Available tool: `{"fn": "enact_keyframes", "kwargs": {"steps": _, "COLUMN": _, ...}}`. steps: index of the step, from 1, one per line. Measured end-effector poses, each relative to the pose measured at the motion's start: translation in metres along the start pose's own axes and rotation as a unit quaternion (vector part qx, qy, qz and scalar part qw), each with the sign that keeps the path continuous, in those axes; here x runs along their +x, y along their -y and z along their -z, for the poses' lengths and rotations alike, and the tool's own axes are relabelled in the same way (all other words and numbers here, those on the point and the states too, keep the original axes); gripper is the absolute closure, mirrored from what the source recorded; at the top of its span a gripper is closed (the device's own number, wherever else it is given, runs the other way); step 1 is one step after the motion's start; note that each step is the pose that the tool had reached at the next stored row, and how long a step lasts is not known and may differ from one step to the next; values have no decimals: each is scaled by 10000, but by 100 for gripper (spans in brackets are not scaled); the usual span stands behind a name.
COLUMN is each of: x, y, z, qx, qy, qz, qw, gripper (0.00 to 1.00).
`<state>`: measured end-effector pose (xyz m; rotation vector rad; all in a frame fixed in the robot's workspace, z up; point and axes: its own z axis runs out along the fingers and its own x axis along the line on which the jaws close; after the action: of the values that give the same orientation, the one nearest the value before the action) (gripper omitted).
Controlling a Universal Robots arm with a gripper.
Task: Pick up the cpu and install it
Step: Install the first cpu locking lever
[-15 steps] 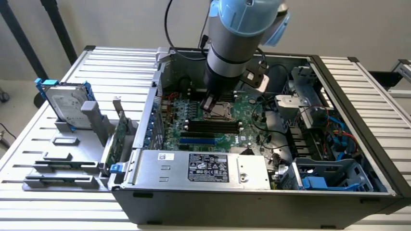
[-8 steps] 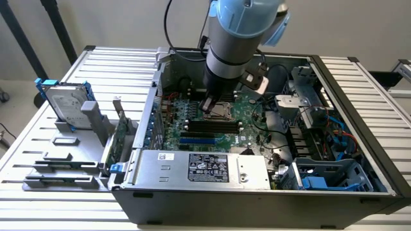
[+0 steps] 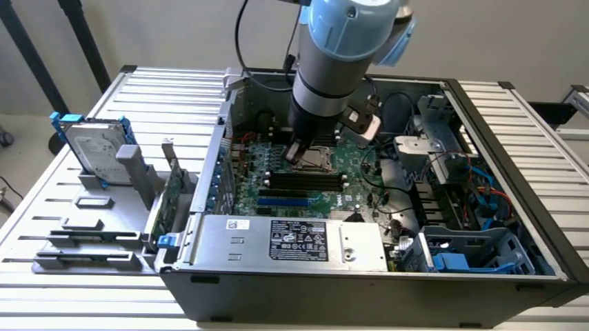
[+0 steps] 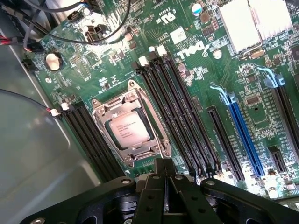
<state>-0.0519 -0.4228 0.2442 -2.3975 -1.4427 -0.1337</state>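
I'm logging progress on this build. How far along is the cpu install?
Done, it seems: the cpu already lies in its socket on the motherboard, framed by the metal bracket. In hand: nothing; the gripper is shut and empty, just beside the socket. Left: I cannot tell whether the socket is latched.

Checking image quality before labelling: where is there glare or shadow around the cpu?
Wrist view: the cpu is evenly lit and readable; glare washes out the heatsink. Exterior view: the arm shades the socket, hiding it.
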Motion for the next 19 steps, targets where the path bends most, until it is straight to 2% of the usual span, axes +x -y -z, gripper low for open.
{"fn": "enact_keyframes", "kwargs": {"steps": 8, "x": -42, "y": 15, "z": -92, "qx": 41, "qy": 25, "qz": -98, "qw": 9999, "gripper": 89}}
{"fn": "enact_keyframes", "kwargs": {"steps": 15, "x": -65, "y": 16, "z": -171, "qx": 78, "qy": 61, "qz": -124, "qw": 9999, "gripper": 89}}
{"fn": "enact_keyframes", "kwargs": {"steps": 19, "x": -67, "y": 24, "z": -221, "qx": 77, "qy": 79, "qz": -130, "qw": 9999, "gripper": 89}}
